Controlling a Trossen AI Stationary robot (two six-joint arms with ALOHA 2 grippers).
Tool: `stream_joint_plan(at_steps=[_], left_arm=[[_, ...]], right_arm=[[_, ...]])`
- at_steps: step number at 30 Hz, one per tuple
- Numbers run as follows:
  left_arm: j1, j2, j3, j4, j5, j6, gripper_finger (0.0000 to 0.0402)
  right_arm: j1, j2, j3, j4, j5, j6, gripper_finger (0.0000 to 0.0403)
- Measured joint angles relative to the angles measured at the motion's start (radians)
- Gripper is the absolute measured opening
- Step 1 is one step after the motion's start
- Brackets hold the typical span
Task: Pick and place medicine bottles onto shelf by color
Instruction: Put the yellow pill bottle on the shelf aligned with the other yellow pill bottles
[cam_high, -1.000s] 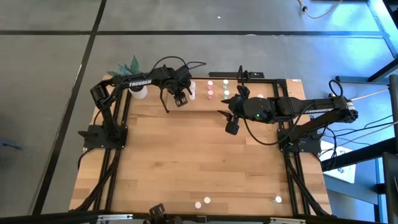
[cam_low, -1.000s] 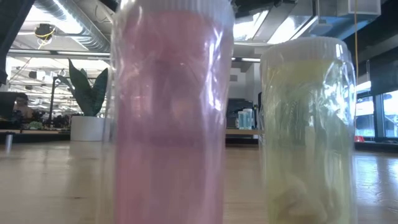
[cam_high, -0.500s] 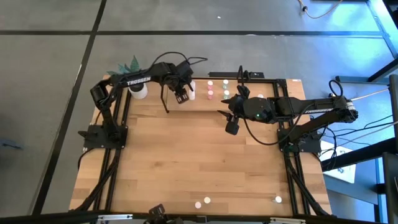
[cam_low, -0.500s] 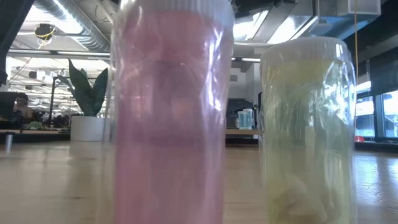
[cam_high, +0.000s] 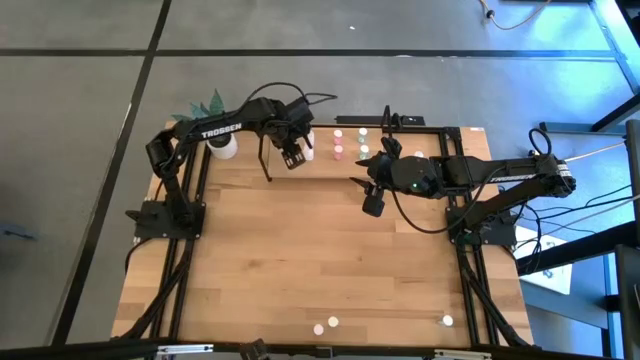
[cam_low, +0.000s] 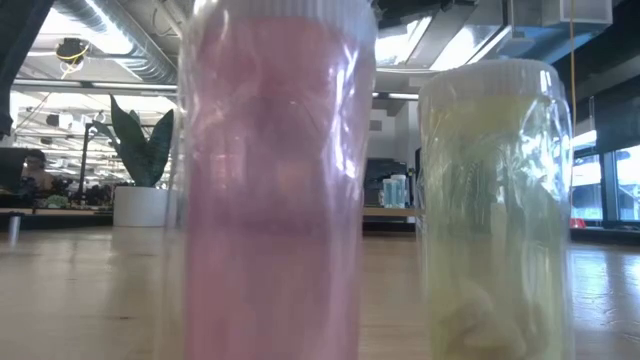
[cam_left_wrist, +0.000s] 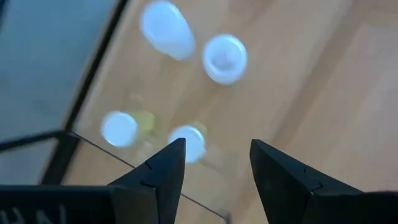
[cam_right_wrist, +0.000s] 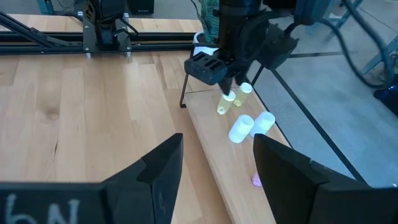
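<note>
High view: left hand (cam_high: 292, 157), fingers spread, hovers over tiny yellowish cylindrical bottles (cam_right_wrist: 224, 104) at the light wooden shelf (cam_right_wrist: 214, 134) end. Right hand (cam_high: 372, 205), also spread, waits over the wooden surface (cam_high: 300, 260) nearby.

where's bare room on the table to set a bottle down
The wide bare wood of the table between the two arm bases is free, bordered by the shelf at the far edge and three loose bottles near the front edge. It is crowded on the shelf's left end, where the left gripper hovers over bottles.
</note>
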Motion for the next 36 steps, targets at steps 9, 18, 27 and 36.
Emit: stream_joint_plan(at_steps=[9, 18, 27, 36], left_arm=[[-0.023, 0.000, -0.018, -0.002, 0.022, 0.034, 0.0174], [-0.035, 0.000, -0.019, -0.015, 0.051, 0.014, 0.0200], [-0.064, -0.070, -0.019, -0.018, 0.084, -0.004, 0.0243], [-0.176, -0.153, -0.019, -0.145, 0.056, -0.062, 0.0262]], right_arm=[[0.000, 0.000, 0.000, 0.000, 0.000, 0.000, 0.0197], [0.000, 0.000, 0.000, 0.000, 0.000, 0.000, 0.0197], [0.000, 0.000, 0.000, 0.000, 0.000, 0.000, 0.0197], [0.000, 0.000, 0.000, 0.000, 0.000, 0.000, 0.0197]])
